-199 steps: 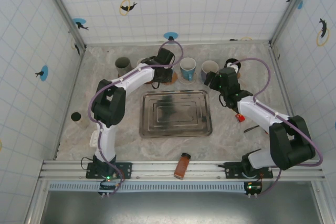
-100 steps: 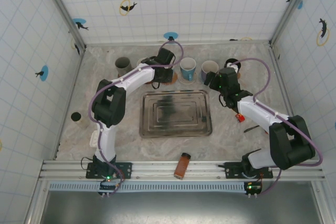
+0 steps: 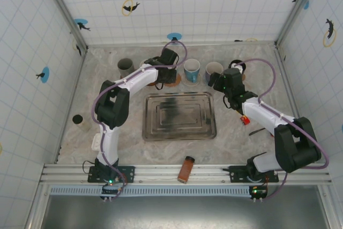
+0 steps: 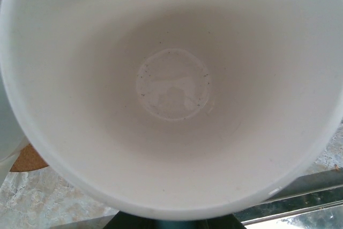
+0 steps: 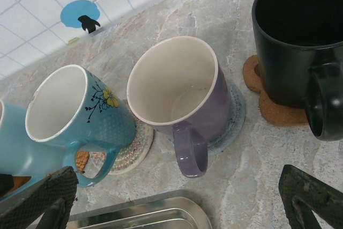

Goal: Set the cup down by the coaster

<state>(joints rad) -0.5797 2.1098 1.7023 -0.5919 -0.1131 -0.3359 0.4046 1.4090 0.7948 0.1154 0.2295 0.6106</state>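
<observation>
A cup (image 4: 171,87) with a white inside sits close against the left wrist camera, and my left gripper (image 3: 166,75) is shut on its handle, fingers hidden beneath the rim. The cup hangs at the back of the table over a brown cork coaster (image 4: 28,159), whose edge peeks out at lower left (image 3: 175,80). In the right wrist view the cup's teal side (image 5: 6,132) shows at the left edge. My right gripper (image 5: 179,207) stands open, with nothing between its fingers, just in front of a purple mug (image 5: 177,92).
Along the back stand a grey cup (image 3: 126,67), a teal flowered mug (image 5: 69,113) on a woven coaster (image 5: 134,151), the purple mug on a blue-grey coaster (image 5: 237,113) and a black mug (image 5: 300,41) on cork. A steel tray (image 3: 179,115) lies mid-table, a brown bottle (image 3: 186,169) near the front.
</observation>
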